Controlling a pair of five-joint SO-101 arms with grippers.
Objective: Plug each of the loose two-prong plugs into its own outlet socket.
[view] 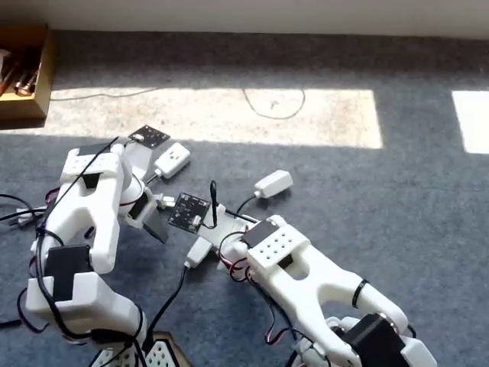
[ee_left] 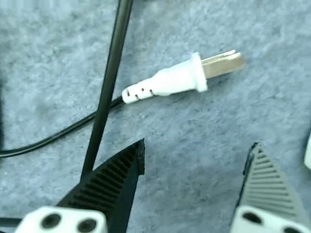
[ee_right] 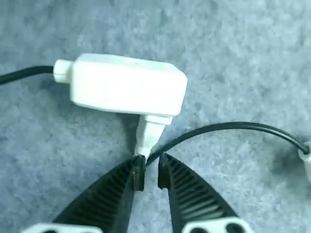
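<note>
Left gripper [ee_left: 194, 165]: fingers [ee_left: 121, 179] spread wide, nothing held. A black cable [ee_left: 111, 77] crosses the carpet [ee_left: 204, 131] close by the dark finger's tip and passes over the lead behind the loose plug [ee_left: 170, 80]. Nothing else stands between the fingers and that plug. The loose plug lies flat ahead of the open gap, apart from both tips, with its two prongs bare and pointing away from its lead. Right gripper [ee_right: 150, 170]: fingers [ee_right: 116, 194] drawn narrow, a slim gap left between the tips. A thin lead [ee_right: 228, 127] comes out through that gap and curves off to one side. One tip touches the tail of the seated plug [ee_right: 148, 133]. The seated plug stands just ahead of the tips, pushed into the white socket block [ee_right: 126, 85], whose own cord leaves from its far end. In the high view, a dark circuit board [view: 189, 211] sits at 3 o'clock of the left gripper, between the two grippers. A free socket [view: 172, 159] lies near, at 1 o'clock of the left gripper. Another free socket [view: 273, 182] lies at 1 o'clock of the right gripper, well apart from it. A wooden box [view: 27, 76] stands at the 10 o'clock corner of the floor, far from both arms.
</note>
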